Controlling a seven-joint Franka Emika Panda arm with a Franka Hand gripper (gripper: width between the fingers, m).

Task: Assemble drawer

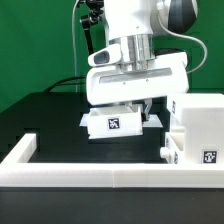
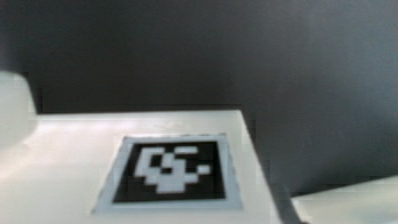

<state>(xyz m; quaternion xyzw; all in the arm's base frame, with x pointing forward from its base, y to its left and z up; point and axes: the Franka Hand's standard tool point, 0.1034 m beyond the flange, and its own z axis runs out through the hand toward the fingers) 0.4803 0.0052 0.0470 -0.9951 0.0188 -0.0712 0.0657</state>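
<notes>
A small white drawer tray (image 1: pixel 115 123) with a black-and-white tag on its near face sits directly under my gripper (image 1: pixel 127 110), which appears shut on its upper part; one dark finger (image 1: pixel 150 108) shows at the tray's side towards the exterior view's right. The tray seems to be held just above the black table. In the wrist view the tray's white face and its tag (image 2: pixel 169 172) fill the lower picture very close up, and my fingertips are hidden. The tall white drawer shell (image 1: pixel 197 120) stands at the exterior view's right, with a tag low on its front.
The long low white border wall (image 1: pixel 100 176) runs along the front and up the exterior view's left side (image 1: pixel 22 150). A small white part (image 1: pixel 169 150) lies against the shell's lower corner. The black table (image 1: pixel 60 115) lies behind, before a green backdrop.
</notes>
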